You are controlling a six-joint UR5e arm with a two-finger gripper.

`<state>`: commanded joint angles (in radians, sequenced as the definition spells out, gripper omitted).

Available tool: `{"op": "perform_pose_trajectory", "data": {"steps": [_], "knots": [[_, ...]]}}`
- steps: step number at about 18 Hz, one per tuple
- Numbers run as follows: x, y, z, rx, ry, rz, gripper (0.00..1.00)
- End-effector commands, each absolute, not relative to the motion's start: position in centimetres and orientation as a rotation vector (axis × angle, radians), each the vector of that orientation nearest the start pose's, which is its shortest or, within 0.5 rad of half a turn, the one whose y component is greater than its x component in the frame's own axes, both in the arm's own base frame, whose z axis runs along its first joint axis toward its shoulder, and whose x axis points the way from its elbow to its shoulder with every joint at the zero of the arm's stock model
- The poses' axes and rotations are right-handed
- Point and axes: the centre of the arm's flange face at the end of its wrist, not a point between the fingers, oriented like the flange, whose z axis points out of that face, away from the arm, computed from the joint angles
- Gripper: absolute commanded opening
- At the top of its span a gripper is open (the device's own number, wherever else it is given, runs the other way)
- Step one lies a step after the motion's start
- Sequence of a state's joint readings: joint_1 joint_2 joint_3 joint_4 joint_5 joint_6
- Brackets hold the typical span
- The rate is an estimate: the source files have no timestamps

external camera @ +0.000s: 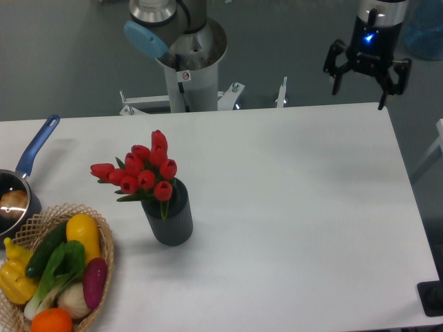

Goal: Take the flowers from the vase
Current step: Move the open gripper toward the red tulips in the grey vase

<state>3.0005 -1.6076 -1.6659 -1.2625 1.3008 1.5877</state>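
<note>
Red tulip buds make up the flowers (144, 169), a tight bunch with green leaves, wider than the mouth they sit in. Their long axis leans from the vase (169, 220) up toward 11 o'clock, one bud jutting out sideways toward 9. The vase is a short dark grey cylinder with ribbed sides, standing upright on the white desk (291, 207), left of centre. At 8 o'clock from it, apart from it, lies a wicker basket (104, 235) of vegetables, and a blue-handled saucepan (21, 187) sits at the left edge. The end effector (367, 77) hangs beyond the desk's far edge, at 2 o'clock from the flowers and well apart from them, its black fingers spread and holding nothing.
</note>
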Motion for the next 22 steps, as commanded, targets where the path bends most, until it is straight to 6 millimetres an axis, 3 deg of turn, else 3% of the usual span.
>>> {"op": "perform_pose_trajectory", "data": {"steps": [6, 14, 18, 22], "knots": [[-48.9, 24.2, 45.6, -2.772, 0.268, 0.201, 1.0], [-48.3, 22.0, 41.9, -2.708, 0.177, 0.105, 1.0], [-48.6, 21.0, 41.6, -2.709, 0.157, 0.099, 1.0], [-46.6, 21.0, 40.5, -2.694, 0.173, 0.072, 1.0]]}}
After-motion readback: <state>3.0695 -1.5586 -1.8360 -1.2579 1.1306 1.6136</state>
